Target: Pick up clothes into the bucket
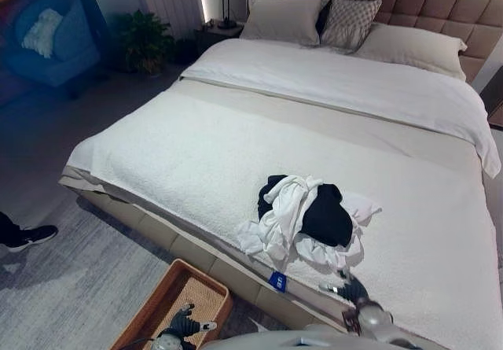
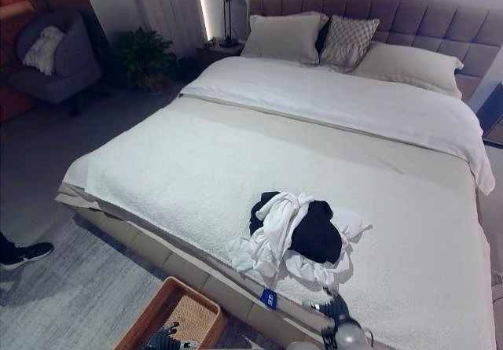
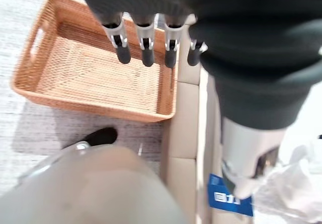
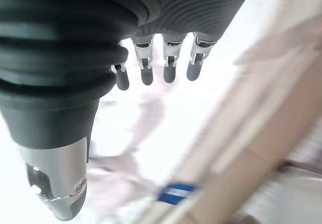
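**Clothes still on the bed, both hands empty**

The clothes [image 1: 309, 216], a tangled black-and-white heap, lie on the bed [image 1: 196, 153] near its front edge. The basket [image 1: 149, 312] sits on the floor just beside the bed, empty in the left wrist view. The right hand [image 1: 351, 291] hovers over the bed edge close to the heap, not touching it; its fingers [image 4: 168, 70] hang straight and hold nothing. The left hand [image 1: 182, 324] hangs above the basket, its fingers [image 3: 146, 45] likewise relaxed and empty.

The likely next step is a reach into the heap. Several garments are wound together, so a shallow pinch may lift one sleeve and drag the rest off the edge onto the floor, short of the basket. A trailing piece could also snag on the basket's rim during the drop. A person's shoe [image 1: 30, 236] stands on the floor, well apart.
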You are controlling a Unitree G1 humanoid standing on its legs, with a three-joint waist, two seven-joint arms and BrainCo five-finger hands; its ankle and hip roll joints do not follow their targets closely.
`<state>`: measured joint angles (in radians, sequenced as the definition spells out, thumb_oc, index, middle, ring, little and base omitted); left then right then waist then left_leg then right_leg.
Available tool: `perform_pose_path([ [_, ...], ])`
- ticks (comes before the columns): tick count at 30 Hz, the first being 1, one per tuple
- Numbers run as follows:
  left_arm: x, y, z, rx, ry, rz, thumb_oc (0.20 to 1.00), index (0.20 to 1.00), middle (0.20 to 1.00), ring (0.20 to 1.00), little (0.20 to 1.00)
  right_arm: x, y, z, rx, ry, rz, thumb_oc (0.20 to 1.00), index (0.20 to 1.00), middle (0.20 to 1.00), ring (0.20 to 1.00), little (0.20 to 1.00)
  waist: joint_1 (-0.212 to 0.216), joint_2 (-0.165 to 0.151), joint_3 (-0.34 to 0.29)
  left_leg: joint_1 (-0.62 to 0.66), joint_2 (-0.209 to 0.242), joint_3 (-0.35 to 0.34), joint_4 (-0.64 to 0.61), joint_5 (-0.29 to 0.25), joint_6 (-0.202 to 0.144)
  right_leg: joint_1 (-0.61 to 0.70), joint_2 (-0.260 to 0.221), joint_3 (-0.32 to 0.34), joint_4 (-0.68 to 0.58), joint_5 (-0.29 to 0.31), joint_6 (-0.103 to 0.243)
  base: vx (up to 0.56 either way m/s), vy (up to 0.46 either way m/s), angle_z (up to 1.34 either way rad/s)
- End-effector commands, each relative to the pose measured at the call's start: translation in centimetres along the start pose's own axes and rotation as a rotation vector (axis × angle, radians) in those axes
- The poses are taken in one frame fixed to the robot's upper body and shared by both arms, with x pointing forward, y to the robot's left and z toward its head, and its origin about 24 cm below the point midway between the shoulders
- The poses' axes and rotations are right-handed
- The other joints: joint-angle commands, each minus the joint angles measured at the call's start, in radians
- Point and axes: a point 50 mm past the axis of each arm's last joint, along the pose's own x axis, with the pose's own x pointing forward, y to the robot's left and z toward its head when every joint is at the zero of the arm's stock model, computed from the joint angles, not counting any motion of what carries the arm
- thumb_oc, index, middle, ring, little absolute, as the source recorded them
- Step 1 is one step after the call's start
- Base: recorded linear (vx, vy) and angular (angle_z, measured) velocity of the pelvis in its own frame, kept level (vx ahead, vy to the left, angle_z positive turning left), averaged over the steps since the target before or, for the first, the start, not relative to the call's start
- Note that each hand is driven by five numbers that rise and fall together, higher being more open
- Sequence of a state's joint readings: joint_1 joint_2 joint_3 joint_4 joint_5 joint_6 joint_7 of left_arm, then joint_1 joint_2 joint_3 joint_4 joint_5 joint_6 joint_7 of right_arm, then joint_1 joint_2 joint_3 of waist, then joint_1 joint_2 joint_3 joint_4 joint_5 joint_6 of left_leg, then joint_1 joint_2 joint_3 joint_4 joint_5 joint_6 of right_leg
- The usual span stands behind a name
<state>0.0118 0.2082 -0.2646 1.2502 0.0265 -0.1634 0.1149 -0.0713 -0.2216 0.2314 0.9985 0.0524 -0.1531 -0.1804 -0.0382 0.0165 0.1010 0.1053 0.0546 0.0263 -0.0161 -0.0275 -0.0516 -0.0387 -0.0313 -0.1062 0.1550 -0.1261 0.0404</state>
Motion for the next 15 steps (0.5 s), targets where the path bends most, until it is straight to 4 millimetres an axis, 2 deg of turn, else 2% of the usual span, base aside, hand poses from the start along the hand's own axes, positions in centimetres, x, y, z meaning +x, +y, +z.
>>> perform_pose_path([
  [1,0.4,-0.9,2.4,0.020,-0.078,0.003,1.000,1.000,1.000,1.000,1.000,1.4,-1.3,7.1,-0.054,-0.273,-0.080,1.000,1.000,1.000,1.000,1.000,-0.002,-0.065,0.048,-0.073,-0.041,-0.028,0.036,-0.017,-0.004,0.094,-0.096,-0.066,-0.148,0.092,0.099,-0.10,-0.003,0.00],
  [5,0.7,-0.3,4.1,0.017,-0.133,0.036,1.000,1.000,1.000,1.000,1.000,1.7,-3.1,13.4,-0.039,-0.464,-0.170,1.000,1.000,1.000,1.000,1.000,0.012,-0.063,0.099,-0.145,-0.043,-0.036,0.058,-0.001,-0.006,0.027,-0.099,-0.071,-0.128,0.104,0.099,-0.12,0.006,-0.01],
  [6,0.7,-0.2,4.1,0.017,-0.134,0.037,1.000,1.000,1.000,1.000,1.000,1.7,-3.1,13.4,-0.039,-0.465,-0.170,1.000,1.000,1.000,1.000,1.000,0.011,-0.063,0.099,-0.147,-0.043,-0.036,0.059,-0.001,-0.006,0.026,-0.099,-0.071,-0.127,0.104,0.099,-0.11,0.016,0.02],
  [7,0.8,-0.1,4.8,0.012,-0.163,0.045,1.000,1.000,1.000,1.000,1.000,1.7,-4.1,16.0,-0.031,-0.534,-0.216,1.000,1.000,1.000,1.000,1.000,0.020,-0.060,0.122,-0.178,-0.047,-0.043,0.070,0.005,-0.007,-0.003,-0.102,-0.073,-0.117,0.110,0.099,-0.08,0.015,0.03],
  [9,0.8,0.0,5.4,-0.004,-0.183,0.056,1.000,1.000,1.000,1.000,1.000,1.8,-5.2,18.3,-0.021,-0.570,-0.253,1.000,1.000,1.000,1.000,1.000,0.032,-0.058,0.141,-0.205,-0.051,-0.049,0.085,0.008,-0.007,-0.026,-0.105,-0.076,-0.105,0.111,0.099,-0.04,0.010,0.01],
  [11,0.8,0.0,5.6,-0.009,-0.190,0.055,1.000,1.000,1.000,1.000,1.000,1.8,-5.6,18.8,-0.020,-0.575,-0.266,1.000,1.000,1.000,1.000,1.000,0.035,-0.057,0.147,-0.214,-0.053,-0.052,0.091,0.007,-0.007,-0.034,-0.106,-0.077,-0.098,0.111,0.097,-0.01,0.010,0.06],
  [13,0.8,0.0,6.3,-0.030,-0.219,0.065,1.000,1.000,1.000,1.000,1.000,1.6,-6.9,21.7,-0.037,-0.625,-0.315,1.000,1.000,1.000,1.000,1.000,0.051,-0.055,0.178,-0.242,-0.058,-0.062,0.111,0.007,-0.007,-0.057,-0.111,-0.083,-0.073,0.106,0.095,-0.02,0.011,0.10],
  [14,0.8,0.0,6.4,-0.030,-0.220,0.065,1.000,1.000,1.000,1.000,1.000,1.6,-6.9,21.7,-0.037,-0.626,-0.315,1.000,1.000,1.000,1.000,1.000,0.050,-0.054,0.178,-0.243,-0.058,-0.062,0.112,0.007,-0.007,-0.058,-0.112,-0.083,-0.072,0.105,0.095,-0.06,0.018,0.08],
  [15,0.8,0.0,7.2,-0.039,-0.255,0.067,1.000,1.000,1.000,1.000,1.000,1.1,-8.3,24.0,-0.073,-0.677,-0.369,1.000,1.000,1.000,1.000,1.000,0.058,-0.048,0.203,-0.269,-0.063,-0.074,0.132,0.006,-0.007,-0.083,-0.117,-0.087,-0.046,0.098,0.093,-0.04,0.010,0.05],
])
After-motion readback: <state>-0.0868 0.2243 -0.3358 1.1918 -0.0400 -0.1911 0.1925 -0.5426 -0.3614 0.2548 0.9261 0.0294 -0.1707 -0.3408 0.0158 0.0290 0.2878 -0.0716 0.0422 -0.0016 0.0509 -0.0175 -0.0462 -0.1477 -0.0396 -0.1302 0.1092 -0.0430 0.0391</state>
